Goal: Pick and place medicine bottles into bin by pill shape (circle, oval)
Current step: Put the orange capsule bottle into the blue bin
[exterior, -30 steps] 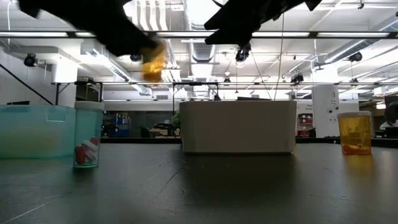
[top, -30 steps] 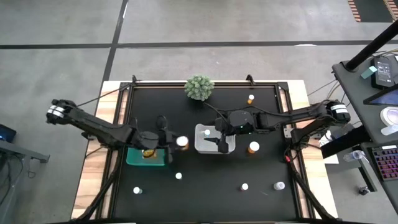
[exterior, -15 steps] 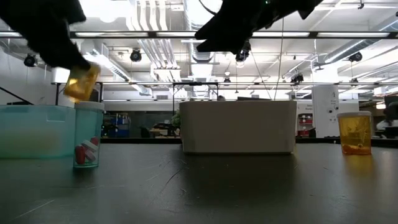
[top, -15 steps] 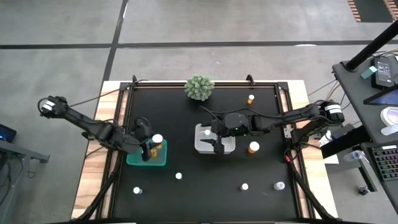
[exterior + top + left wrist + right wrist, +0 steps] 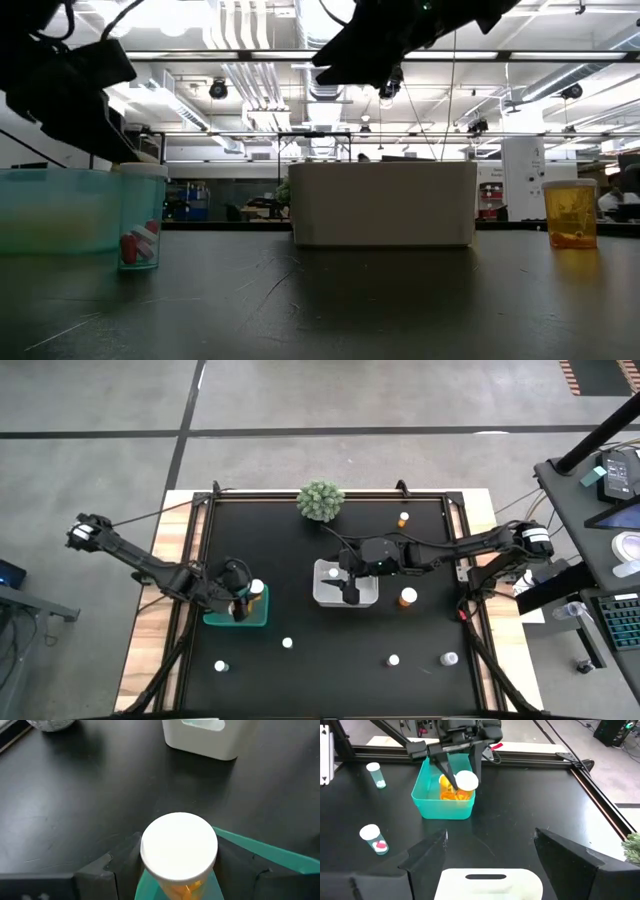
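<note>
- The left gripper point(image 5: 461, 760) hangs over the teal bin point(image 5: 236, 610), its fingers clamped on an amber bottle point(image 5: 464, 783) with a white cap; the bottle sits just inside the bin's rim, on the side facing the white bin point(image 5: 345, 584).
- More amber shapes lie in the teal bin under that bottle; what they are is unclear.
- The right gripper point(image 5: 348, 592) hovers above the white bin, jaws spread wide and holding nothing.
- The white bin stands beside the teal bin, with a strip of bare black surface point(image 5: 300, 680) between them.
- A clear bottle with red pills point(image 5: 373, 838) stands on the near side of the teal bin, close to it; a second small clear bottle point(image 5: 375, 773) stands farther off, on the teal bin's outer side.
- An amber bottle point(image 5: 407, 598) stands well apart from the teal bin, beyond the white bin.
- Another small bottle point(image 5: 403, 518) stands farther off still, near the back edge.
- The green spiky ball plant point(image 5: 320, 501) sits behind the white bin, clear of both arms.
- Two white-capped bottles point(image 5: 393, 659) point(image 5: 449, 657) stand near the front edge, well away from the teal bin.
</note>
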Available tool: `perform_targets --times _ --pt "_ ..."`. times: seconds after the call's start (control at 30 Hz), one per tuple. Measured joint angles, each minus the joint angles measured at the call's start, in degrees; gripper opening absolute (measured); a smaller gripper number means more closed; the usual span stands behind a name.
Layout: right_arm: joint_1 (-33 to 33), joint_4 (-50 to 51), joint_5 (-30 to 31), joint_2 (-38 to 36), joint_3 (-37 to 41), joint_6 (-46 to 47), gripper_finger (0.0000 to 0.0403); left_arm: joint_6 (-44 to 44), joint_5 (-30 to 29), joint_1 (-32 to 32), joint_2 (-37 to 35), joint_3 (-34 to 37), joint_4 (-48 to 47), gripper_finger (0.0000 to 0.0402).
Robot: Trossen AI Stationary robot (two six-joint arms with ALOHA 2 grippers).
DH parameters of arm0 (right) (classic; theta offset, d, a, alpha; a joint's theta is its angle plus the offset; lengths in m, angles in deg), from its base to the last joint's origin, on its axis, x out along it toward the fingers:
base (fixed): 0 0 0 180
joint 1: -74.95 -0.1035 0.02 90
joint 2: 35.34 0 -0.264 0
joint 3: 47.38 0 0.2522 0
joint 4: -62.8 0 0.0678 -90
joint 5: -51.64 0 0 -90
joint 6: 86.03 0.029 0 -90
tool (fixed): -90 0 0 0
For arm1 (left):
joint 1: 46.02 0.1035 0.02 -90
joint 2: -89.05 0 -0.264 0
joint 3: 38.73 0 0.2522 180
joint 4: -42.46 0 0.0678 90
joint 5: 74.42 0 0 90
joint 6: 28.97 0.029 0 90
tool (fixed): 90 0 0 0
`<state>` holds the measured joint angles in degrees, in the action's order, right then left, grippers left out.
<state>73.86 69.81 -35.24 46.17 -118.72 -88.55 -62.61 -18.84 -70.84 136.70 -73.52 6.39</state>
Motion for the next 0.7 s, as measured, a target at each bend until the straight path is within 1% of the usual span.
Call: perform_targets --times 0.13,0.23,0.47,0.7 --pt "0.0 0.0 0.0 0.0 0.0 -0.1 0.0286 1.5 0.0 0.0 2.3 1.7 4.6 0.0198" --pt "0.0 0.0 0.0 0.0 0.0 -0.1 0.0288 2.9 0.0 0.0 4.1 1.9 6.3 0.0199" --pt "0.0 -0.1 0.0 0.0 0.0 -0.3 0.0289 2.7 -0.7 0.1 6.6 1.6 6.8 0.0200" --pt "0.0 -0.4 0.0 0.0 0.0 -0.5 0.0293 3.0 -0.2 0.0 5.9 1.6 6.5 0.0201"
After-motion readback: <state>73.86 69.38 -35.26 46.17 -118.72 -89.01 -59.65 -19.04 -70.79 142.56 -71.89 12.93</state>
